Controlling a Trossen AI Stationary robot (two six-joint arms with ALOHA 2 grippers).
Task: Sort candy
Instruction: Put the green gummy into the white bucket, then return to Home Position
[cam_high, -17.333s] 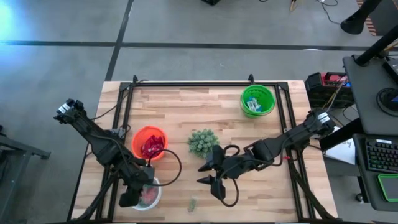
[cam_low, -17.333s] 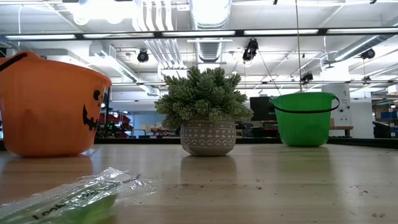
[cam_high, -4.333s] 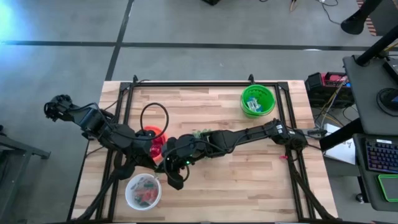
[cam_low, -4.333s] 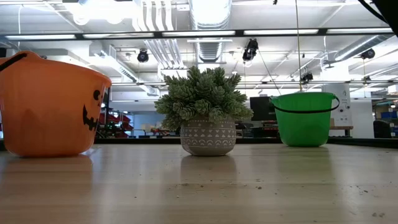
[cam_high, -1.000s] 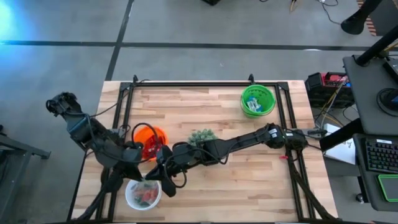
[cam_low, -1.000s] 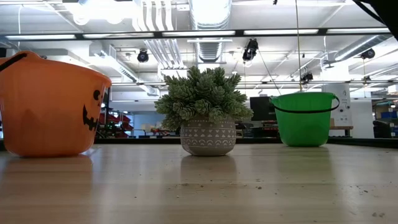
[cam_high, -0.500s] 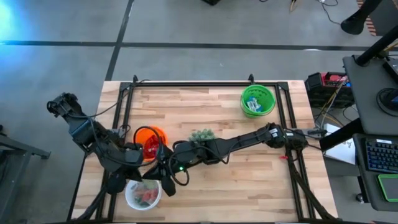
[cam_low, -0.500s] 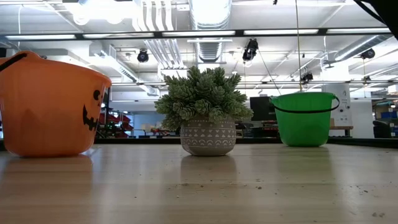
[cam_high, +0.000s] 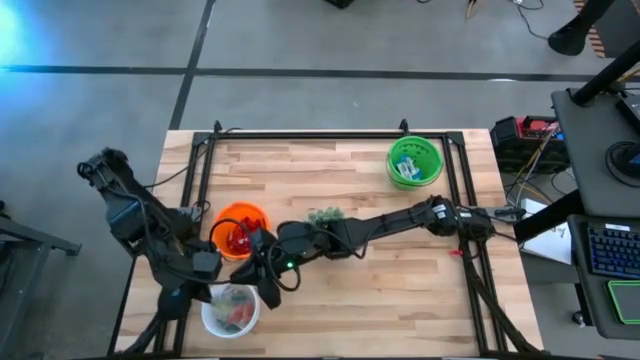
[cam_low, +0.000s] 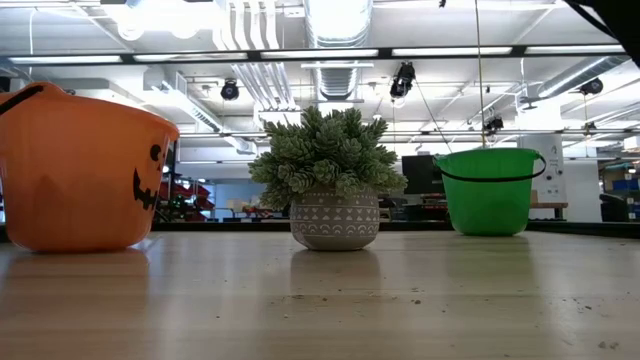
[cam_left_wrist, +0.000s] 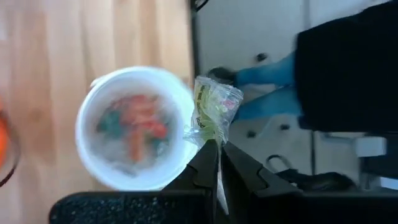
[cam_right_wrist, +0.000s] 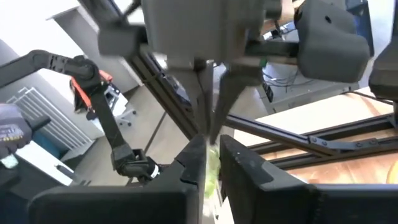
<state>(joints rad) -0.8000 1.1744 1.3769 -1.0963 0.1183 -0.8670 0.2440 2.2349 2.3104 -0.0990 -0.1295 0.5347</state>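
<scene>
My left gripper (cam_high: 225, 292) hangs over the rim of the white bowl (cam_left_wrist: 134, 127), shut on a clear packet of green candy (cam_left_wrist: 212, 109). The bowl holds several red and teal candies. My right gripper (cam_right_wrist: 213, 146) reaches level from the table's right. Its tips meet the left fingers (cam_right_wrist: 208, 106), and the packet's green (cam_right_wrist: 212, 163) shows in the narrow gap between them. An orange bucket (cam_high: 240, 225) with red packets stands beside the bowl. A green bucket (cam_high: 414, 162) with blue-and-white bars stands at the far right. My left gripper pinches one end of the packet (cam_left_wrist: 208, 134) between its two fingertips, slanting down from above. The packet stands out past the tips, clear of the table, over the bowl's rim. My right gripper's fingers stand a little apart on either side of the packet; whether they touch it I cannot tell.
A small potted plant (cam_high: 322, 215) stands mid-table, with the right arm passing close by it. The black frame rails (cam_high: 330, 135) run along the table's far and side edges. Bare wood lies at the near right.
My left gripper has risen a little, over the white bowl, and its wrist has rolled. My right arm has reached across to my left gripper.
</scene>
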